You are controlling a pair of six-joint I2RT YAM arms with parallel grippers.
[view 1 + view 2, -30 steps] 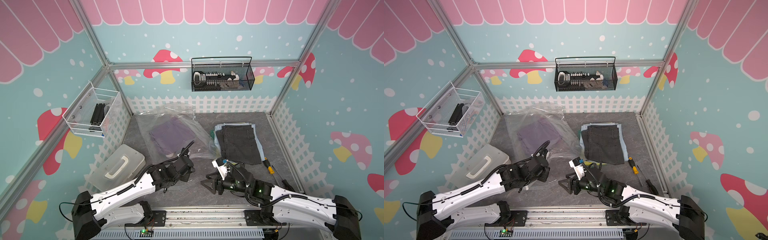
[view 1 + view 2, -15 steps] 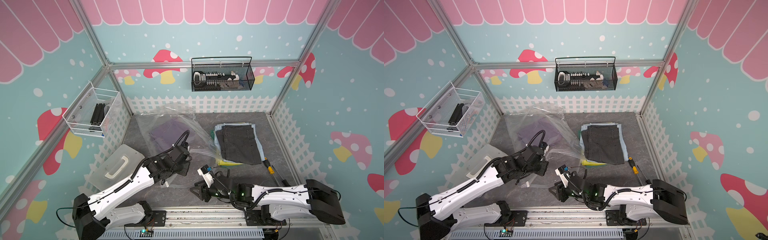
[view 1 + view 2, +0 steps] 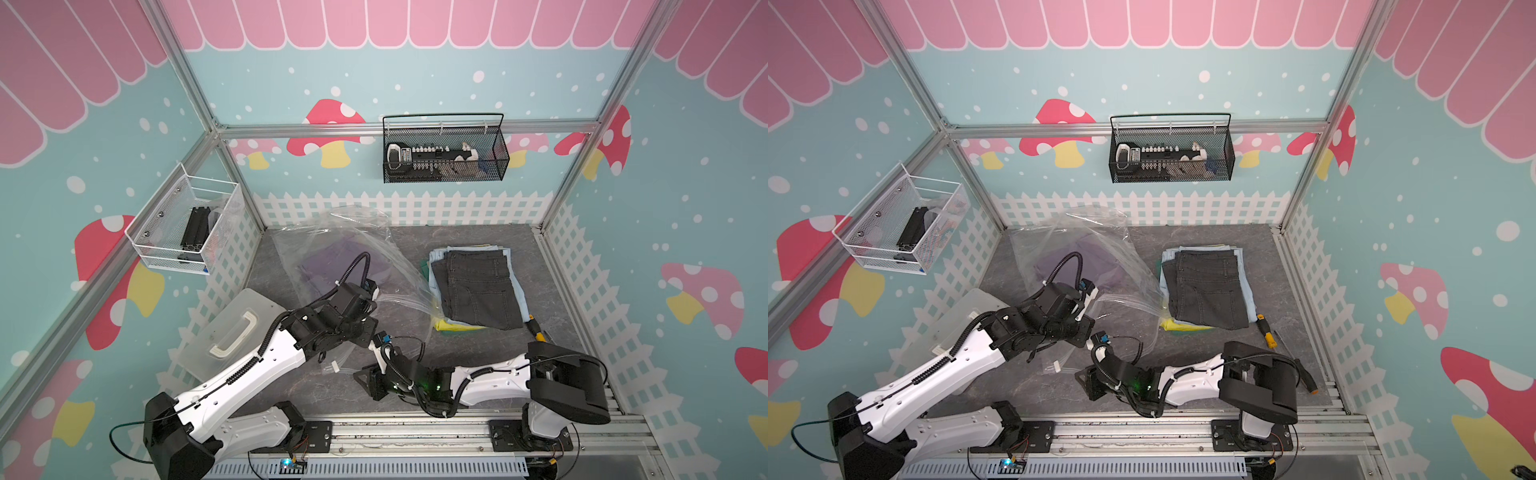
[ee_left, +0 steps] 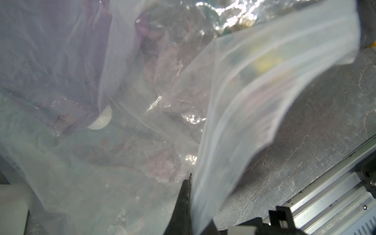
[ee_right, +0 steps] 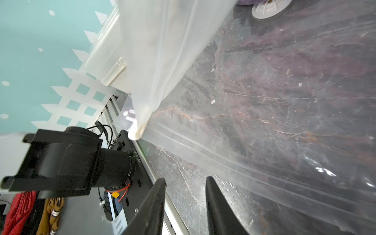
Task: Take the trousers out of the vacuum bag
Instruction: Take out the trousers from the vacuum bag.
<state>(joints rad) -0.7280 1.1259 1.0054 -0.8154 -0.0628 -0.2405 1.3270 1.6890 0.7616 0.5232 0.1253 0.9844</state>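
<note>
The clear vacuum bag (image 3: 332,232) (image 3: 1084,232) lies at the back left with purple trousers (image 3: 332,266) (image 3: 1075,266) inside it. My left gripper (image 3: 365,336) (image 3: 1081,332) (image 4: 189,183) is shut on the bag's ridged zip band, which it holds up off the floor. My right gripper (image 3: 365,380) (image 3: 1086,380) (image 5: 185,179) stands open low near the front rail. Nothing is between its fingers, and the bag's lower zip edge (image 5: 284,142) lies just beyond them. Outside the bag, dark trousers (image 3: 478,291) (image 3: 1208,291) top a stack of light blue, yellow and green ones.
A translucent box with a white handle (image 3: 232,332) sits at the left. A yellow-handled screwdriver (image 3: 536,328) (image 3: 1266,330) lies right of the stack. The bag's white slider clip (image 3: 334,368) hangs above the floor. Its white valve (image 4: 100,120) lies beside the purple trousers. The metal rail (image 3: 415,428) borders the front.
My right gripper has swung left along the front, and its jaws have narrowed. My left arm has risen, and the bag's mouth has lifted with it.
</note>
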